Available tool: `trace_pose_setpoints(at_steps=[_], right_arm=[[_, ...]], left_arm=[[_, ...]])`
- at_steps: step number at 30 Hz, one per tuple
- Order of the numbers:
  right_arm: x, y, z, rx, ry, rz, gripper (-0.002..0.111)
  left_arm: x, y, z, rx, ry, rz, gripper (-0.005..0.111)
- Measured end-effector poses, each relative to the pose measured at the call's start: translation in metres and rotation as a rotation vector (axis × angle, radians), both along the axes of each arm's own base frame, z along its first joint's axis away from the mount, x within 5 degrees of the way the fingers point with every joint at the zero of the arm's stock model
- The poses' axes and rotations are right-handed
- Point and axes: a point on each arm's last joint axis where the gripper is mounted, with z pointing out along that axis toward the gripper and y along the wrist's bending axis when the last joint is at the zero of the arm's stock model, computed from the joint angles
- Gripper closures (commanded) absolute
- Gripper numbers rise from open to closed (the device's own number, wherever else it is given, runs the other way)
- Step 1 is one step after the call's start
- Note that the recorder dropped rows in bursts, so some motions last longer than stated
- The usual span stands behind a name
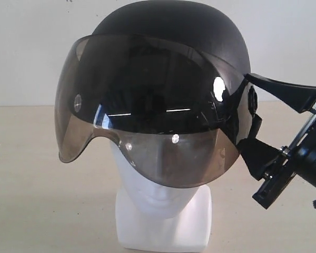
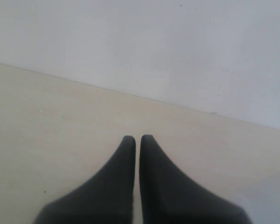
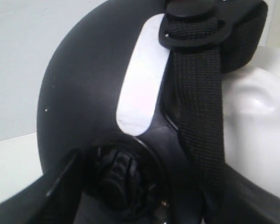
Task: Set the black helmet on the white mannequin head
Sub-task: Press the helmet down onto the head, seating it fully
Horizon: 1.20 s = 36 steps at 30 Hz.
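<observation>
Black fingers of the left gripper sit pressed together, just a slit btwn them, nothing held. It hangs over bare pale table w/ a white wall behind, well off from the action.

The right gripper is in at the helmet's side, on the right of the exterior view. Its jaws are spread wide, one finger up against the shell, the other lower down by the strap, w/ the helmet's ear section btwn them. Can't tell if it's actually squeezing or only straddling.

The black helmet is on the white mannequin head, dome over the crown. The smoky visor is down across eyes & nose, w/ lips, chin & blocky neck base showing below it. Head stands upright on the table, approx. centre. In the right wrist view the white cheek shows just past the strap.
</observation>
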Motion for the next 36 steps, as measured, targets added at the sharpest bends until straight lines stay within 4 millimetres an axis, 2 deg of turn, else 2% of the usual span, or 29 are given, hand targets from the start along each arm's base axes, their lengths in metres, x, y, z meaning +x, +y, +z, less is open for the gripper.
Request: trace_pose_setpoints(at_steps=[16,26,28,29,30,32,36], right_arm=[[0.000,-0.004,0.000,-0.072,-0.009,-0.051,0.047],[0.001,-0.005,-0.001,-0.292,-0.158,-0.093,0.047],[0.001,-0.005,-0.001,-0.331,-0.183,-0.103,0.035],[0.001,-0.006,-0.001,-0.347,-0.192,-0.107,0.024],[0.002,-0.007,-0.005,-0.399,-0.180,-0.111,0.020],[0.003,-0.010,-0.015,-0.452,-0.107,-0.122,0.018],[0.003,-0.012,-0.022,-0.498,-0.052,-0.127,0.018]], left_arm=[[0.000,0.000,0.000,0.000,0.000,0.000,0.102],[0.000,0.000,0.000,0.000,0.000,0.000,0.102],[0.000,0.000,0.000,0.000,0.000,0.000,0.102],[0.000,0.000,0.000,0.000,0.000,0.000,0.102],[0.000,0.000,0.000,0.000,0.000,0.000,0.102],[0.000,0.000,0.000,0.000,0.000,0.000,0.102],[0.000,0.000,0.000,0.000,0.000,0.000,0.102]])
